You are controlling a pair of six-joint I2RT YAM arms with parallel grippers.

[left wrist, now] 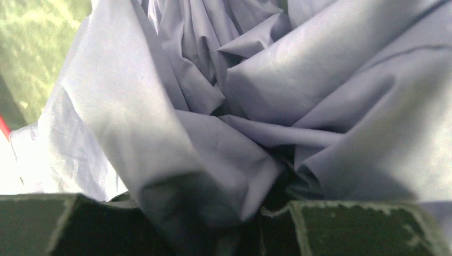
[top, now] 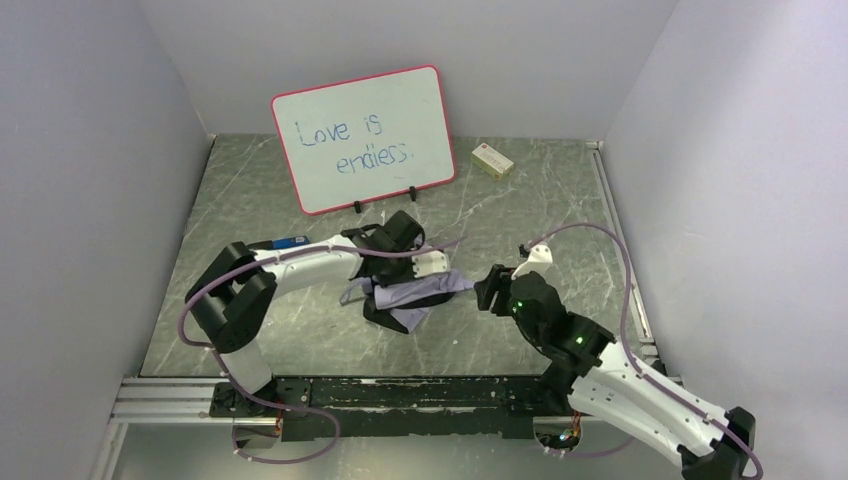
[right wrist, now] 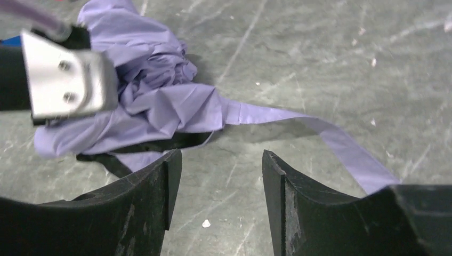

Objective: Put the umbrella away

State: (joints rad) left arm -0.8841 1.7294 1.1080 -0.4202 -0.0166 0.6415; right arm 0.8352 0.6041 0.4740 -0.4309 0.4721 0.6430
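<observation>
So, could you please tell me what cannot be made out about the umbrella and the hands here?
- Shaft and handle: top view, buried under fabric and the left arm.
- Strap end: right wrist view, behind a finger of the right hand.

The umbrella lies on the table, its fabric bunched between the left claw's fingers. It sits ahead and left of the right claw, with its strap trailing across in front of that claw. The whiteboard stands beyond the left claw, and a small box lies far beyond the right one.
</observation>
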